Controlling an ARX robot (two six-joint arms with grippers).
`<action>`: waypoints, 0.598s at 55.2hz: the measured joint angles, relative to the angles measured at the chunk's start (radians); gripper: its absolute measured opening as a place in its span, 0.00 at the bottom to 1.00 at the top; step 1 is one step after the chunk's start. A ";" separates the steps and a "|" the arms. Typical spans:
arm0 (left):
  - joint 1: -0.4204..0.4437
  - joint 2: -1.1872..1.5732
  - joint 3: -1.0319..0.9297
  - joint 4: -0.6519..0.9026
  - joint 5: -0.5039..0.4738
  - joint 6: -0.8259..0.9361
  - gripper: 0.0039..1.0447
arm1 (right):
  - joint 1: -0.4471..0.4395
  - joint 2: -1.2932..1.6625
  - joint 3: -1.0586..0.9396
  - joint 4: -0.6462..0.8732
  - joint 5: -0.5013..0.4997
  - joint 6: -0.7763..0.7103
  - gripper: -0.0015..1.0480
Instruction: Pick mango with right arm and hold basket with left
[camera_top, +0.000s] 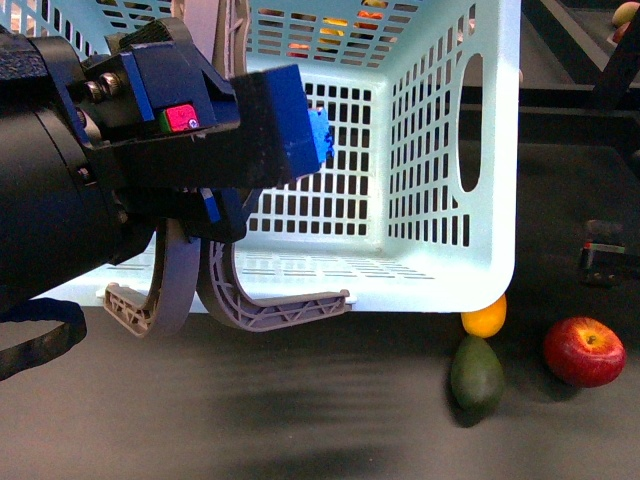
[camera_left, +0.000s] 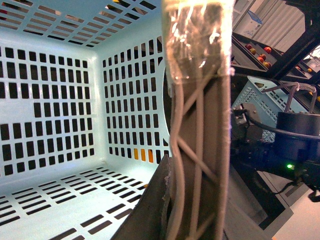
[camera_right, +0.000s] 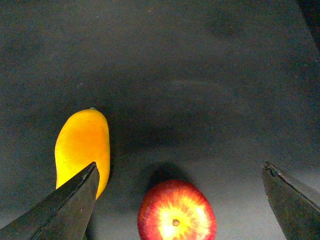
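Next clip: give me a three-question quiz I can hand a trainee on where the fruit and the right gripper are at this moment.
1. True or false: the right gripper is open and holds nothing.
2. Pick one. The mango lies: A, inside the basket; B, on the table by the basket's outer corner; C, in the right gripper.
3. Short answer: in the right wrist view, which fruit lies in that gripper's gap?

Key: 1 true. 2 B. 3 the apple.
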 joint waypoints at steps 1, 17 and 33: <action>0.000 0.000 0.000 0.000 0.000 0.000 0.08 | 0.003 0.009 0.007 0.001 0.000 0.000 0.92; 0.000 0.000 0.000 0.000 0.000 0.000 0.08 | 0.103 0.241 0.217 -0.051 -0.011 -0.008 0.92; 0.000 0.000 0.000 0.000 -0.006 0.000 0.08 | 0.158 0.333 0.326 -0.106 -0.032 -0.008 0.92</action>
